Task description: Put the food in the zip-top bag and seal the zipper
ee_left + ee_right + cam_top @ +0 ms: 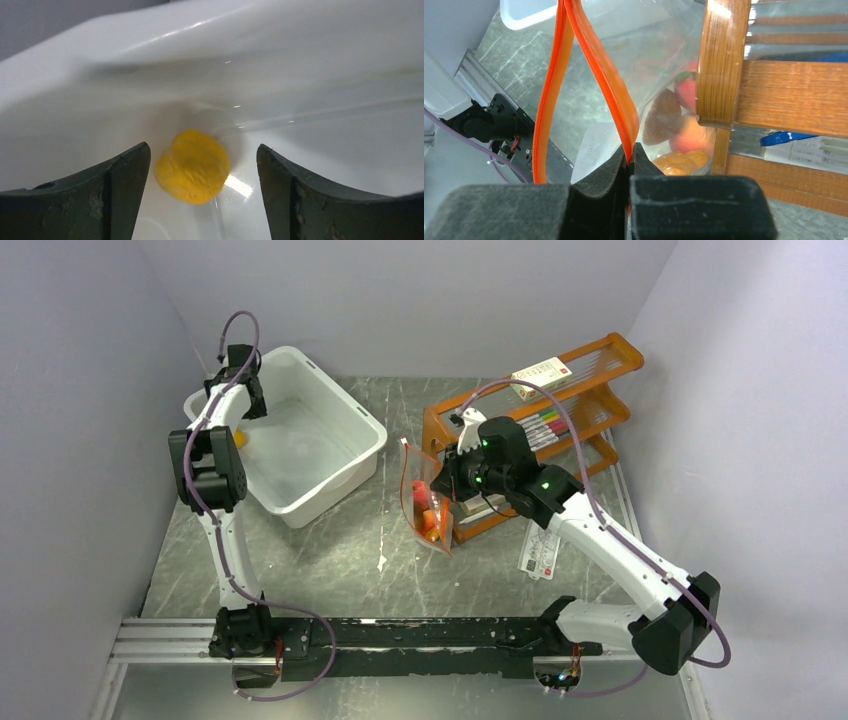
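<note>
Centring matters most for the pick in hand. The left gripper [202, 152] hangs inside the white tub [335, 480] with its jaws spread wide. The yellow fruit [192, 166] sits on the tub's floor between them, nearer one finger than the other and, as far as the wrist view shows, touching neither. I would judge it best to shift slightly so the fruit lies midway, sink until the pads straddle its widest part, then close gently. A round, smooth piece could squirt out toward the tub's wall, which rises close behind it. To the right of the tub and apart from it, the zip-top bag [428, 502] hangs from the right gripper [629, 157], whose jaws are clamped tight on one lip of the zipper [606, 80]. The other lip bows away, so the mouth stands open. Several fruits [684, 135] already lie at the bag's bottom, though the crinkled plastic makes their number hard to tell. Beyond the bag from the tub stands the wooden rack [590, 375].
</note>
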Available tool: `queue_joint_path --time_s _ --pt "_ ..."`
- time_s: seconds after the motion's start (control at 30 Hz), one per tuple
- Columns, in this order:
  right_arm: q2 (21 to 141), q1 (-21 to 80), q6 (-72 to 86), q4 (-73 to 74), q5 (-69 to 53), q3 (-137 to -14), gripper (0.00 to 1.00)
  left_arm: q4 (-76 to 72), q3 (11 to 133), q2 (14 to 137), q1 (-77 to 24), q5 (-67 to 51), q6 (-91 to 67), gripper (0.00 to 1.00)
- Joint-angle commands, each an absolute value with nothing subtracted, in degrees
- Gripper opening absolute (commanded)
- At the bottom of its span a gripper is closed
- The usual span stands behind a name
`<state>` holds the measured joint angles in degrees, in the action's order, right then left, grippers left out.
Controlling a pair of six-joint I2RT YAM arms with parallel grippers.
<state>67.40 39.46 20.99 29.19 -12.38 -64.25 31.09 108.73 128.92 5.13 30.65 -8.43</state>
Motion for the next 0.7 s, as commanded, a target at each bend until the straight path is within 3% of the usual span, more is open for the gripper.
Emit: queue_joint_path --time_s 0.0,0.43,0.57,0.67 --pt "67.83 39.74 20.49 28.77 -11.74 -65.64 0.00 32.32 108.99 131.27 5.62 33.11 -8.68 0.77" --pt "69.38 39.98 19.61 28.37 -12.11 -66.63 0.00 35.39 105.02 131.03 5.98 33.00 -11.92 0.83" --pt "69.00 39.96 19.79 28.81 -11.54 -66.91 0.00 32.72 104.75 131.29 5.97 31.76 -9.95 0.76" --pt "68.25 40.07 20.25 29.26 -11.19 -66.33 0.00 34.75 107.59 132.01 5.93 30.88 -10.28 0.61"
